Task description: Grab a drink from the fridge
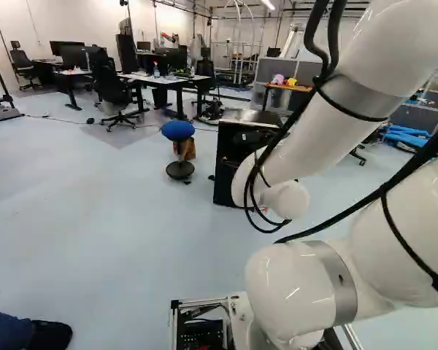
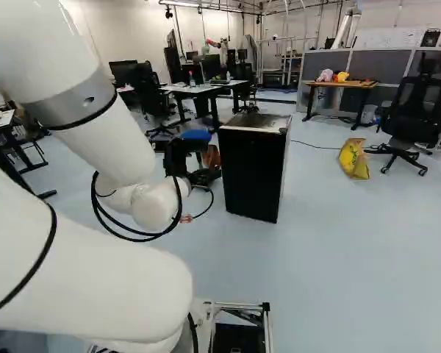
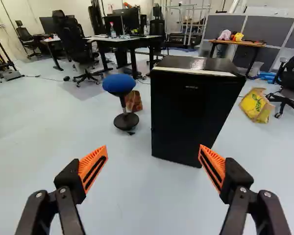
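In the right base view my gripper shows as a dark shape past the end of the arm, partly hidden by the wrist. Seen from the wrist, the gripper stands wide open, its orange-padded fingers far apart with only floor between them. The black fridge stands upright on the floor ahead of the fingers, apart from them and nearer the line of one finger. Its door looks closed, and no drink is visible. In the right base view the fridge is just right of the gripper; in the left base view the arm partly covers it.
A blue-topped stool with a brown bag behind it stands beside the fridge. A yellow bag lies on the floor across from them, near an office chair. Desks stand farther back. A person's leg shows close by.
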